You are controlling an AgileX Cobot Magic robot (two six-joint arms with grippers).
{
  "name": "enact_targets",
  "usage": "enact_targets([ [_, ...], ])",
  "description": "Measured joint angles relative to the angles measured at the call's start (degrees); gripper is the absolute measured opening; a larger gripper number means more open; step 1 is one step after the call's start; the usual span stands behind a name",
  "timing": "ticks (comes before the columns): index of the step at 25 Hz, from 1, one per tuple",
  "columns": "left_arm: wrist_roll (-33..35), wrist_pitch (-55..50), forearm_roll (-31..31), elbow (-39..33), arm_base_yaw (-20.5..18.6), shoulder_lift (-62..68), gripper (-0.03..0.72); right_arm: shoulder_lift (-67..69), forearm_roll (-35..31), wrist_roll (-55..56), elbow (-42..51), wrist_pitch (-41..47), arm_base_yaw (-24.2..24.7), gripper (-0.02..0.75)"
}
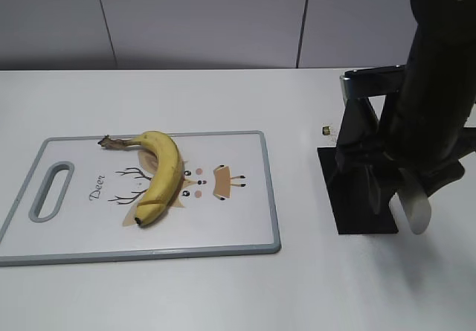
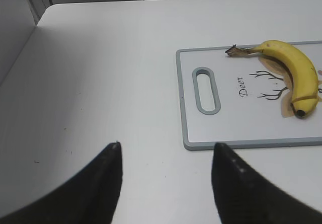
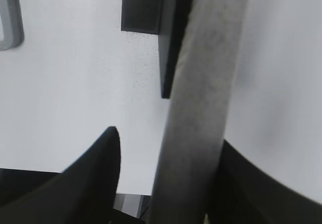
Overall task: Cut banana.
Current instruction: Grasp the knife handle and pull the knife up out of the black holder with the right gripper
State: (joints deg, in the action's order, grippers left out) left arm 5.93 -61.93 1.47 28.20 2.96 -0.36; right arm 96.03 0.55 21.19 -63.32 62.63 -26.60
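- Exterior view cut off the right arm; its gripper [image 1: 416, 197] blurred beside a black stand [image 1: 364, 160].
- Right wrist view: grip unclear, grey blade [image 3: 201, 93] close.
- Left gripper [image 2: 166, 178] spread, empty.
- Banana [image 1: 160, 175] lay on cutting board [image 1: 238, 227].

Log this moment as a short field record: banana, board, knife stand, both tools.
banana: whole, unpeeled, lying on the cutting board, stem toward the far left
knife stand: black, on the table right of the board
left tool: open, empty, over bare table left of the board
right tool: at the stand, a pale blade between its fingers
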Motion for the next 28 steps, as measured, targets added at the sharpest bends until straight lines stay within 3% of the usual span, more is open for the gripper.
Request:
enact_targets([
  [5, 0.0, 0.0, 0.0, 0.0, 0.0, 0.0, 0.551, 0.0, 1.3, 1.8, 0.0, 0.9, 0.1, 0.164],
  [28, 0.0, 0.0, -0.1, 0.0, 0.0, 0.0, 0.551, -5.4, 0.9, 4.7, 0.0, 1.3, 0.1, 0.160],
])
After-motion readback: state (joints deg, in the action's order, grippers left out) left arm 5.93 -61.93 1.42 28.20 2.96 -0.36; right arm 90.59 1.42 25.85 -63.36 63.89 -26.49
